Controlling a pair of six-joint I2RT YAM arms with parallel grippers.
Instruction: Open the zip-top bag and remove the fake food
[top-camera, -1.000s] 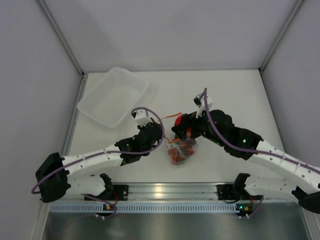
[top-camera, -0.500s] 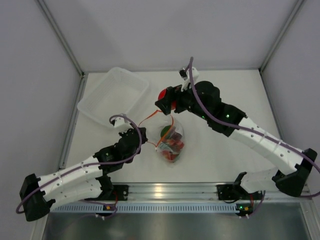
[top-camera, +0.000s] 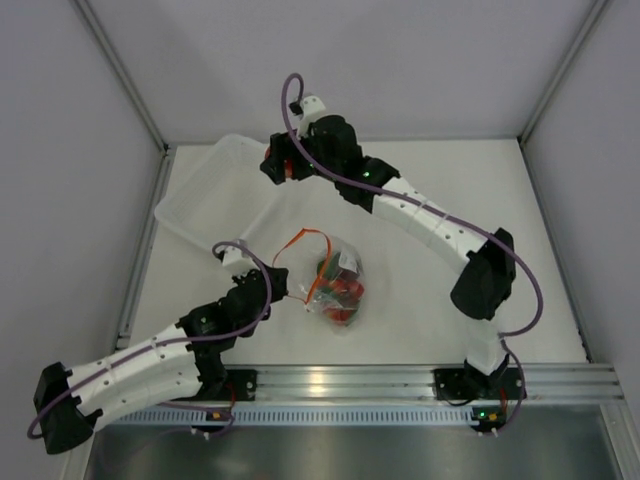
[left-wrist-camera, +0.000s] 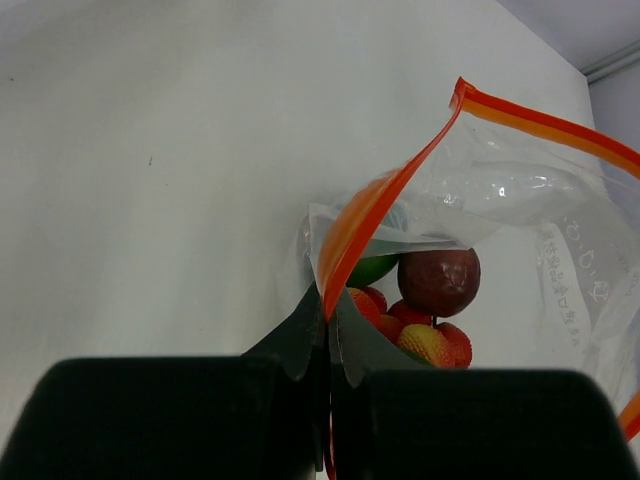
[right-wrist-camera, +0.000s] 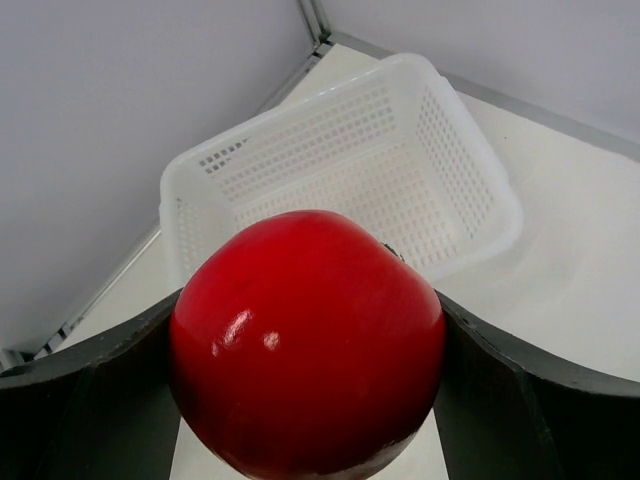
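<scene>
Aloft, red tomato (right-wrist-camera: 305, 345) hangs near white basket (right-wrist-camera: 300, 150); zip-top bag (top-camera: 338, 285) well apart.

**Table surface: what rests on it**

White matte table (top-camera: 440, 300), with walls on the left, far and right sides. Two items rest on it. A white perforated basket (top-camera: 205, 195) sits at the far left corner, askew to the table edges. The zip-top bag (top-camera: 335, 285) is near centre, well apart from the basket. Its body lies on the surface, and the orange strip edge is raised off it. An aluminium rail (top-camera: 340, 380) runs along the near edge.
</scene>
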